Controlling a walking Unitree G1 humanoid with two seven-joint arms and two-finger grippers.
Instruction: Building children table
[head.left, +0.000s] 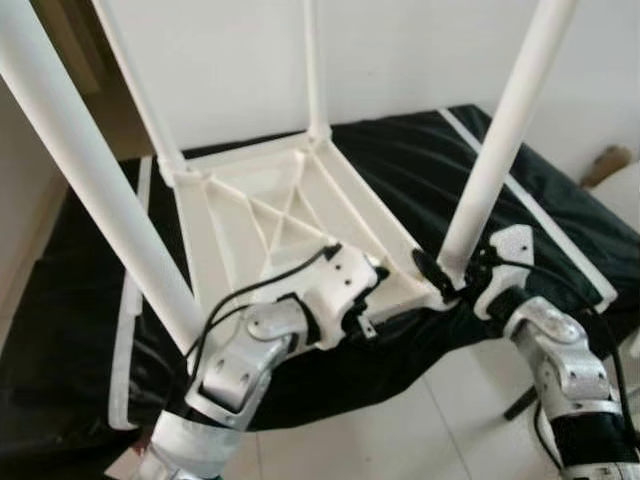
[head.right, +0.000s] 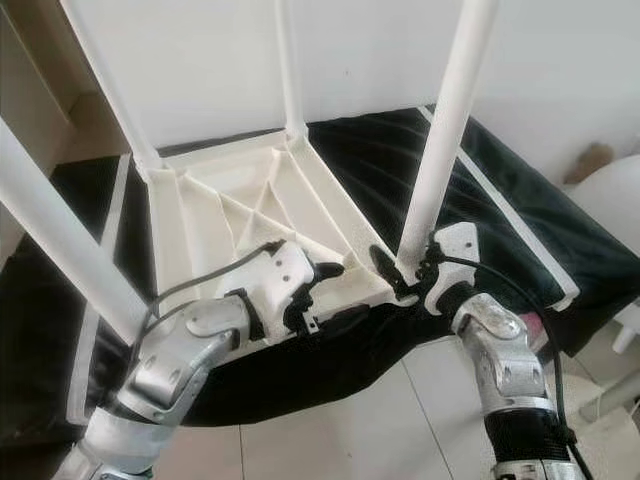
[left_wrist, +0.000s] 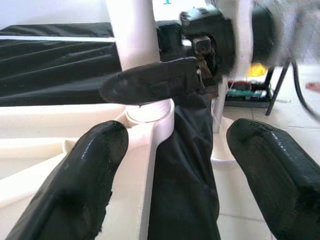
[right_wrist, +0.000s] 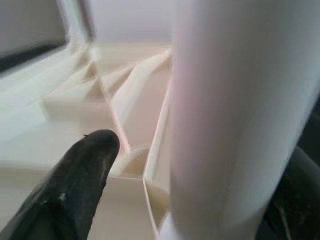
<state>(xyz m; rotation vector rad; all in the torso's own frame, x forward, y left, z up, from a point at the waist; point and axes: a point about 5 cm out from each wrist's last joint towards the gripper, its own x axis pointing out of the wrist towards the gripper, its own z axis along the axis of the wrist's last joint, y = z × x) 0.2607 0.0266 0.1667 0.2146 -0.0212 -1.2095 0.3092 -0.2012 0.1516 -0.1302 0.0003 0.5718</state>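
Left eye view: white plastic children's table (head.left: 290, 215) lies upside down on a black cloth-covered surface (head.left: 560, 190), ribbed underside up, four white round legs pointing up. Right pincer (head.left: 452, 275) sits at the base of the near right white leg (head.left: 490, 160), one finger each side. Left pincer (head.left: 368, 300) is at the near edge of the table frame, just beside that corner.

Right eye view: same scene, same placement.

Left wrist view: left pincer fingers (left_wrist: 70, 185) are apart, straddling the frame edge, not clamped; the other arm's finger shows at the leg socket.

Right wrist view: fingers (right_wrist: 80, 175) flank the leg, open around it, not clamped.

Handling judgement: hollow plastic, light, stiff, smooth and a bit slippery; best held low on the leg near the socket, frame steadied by its rim.
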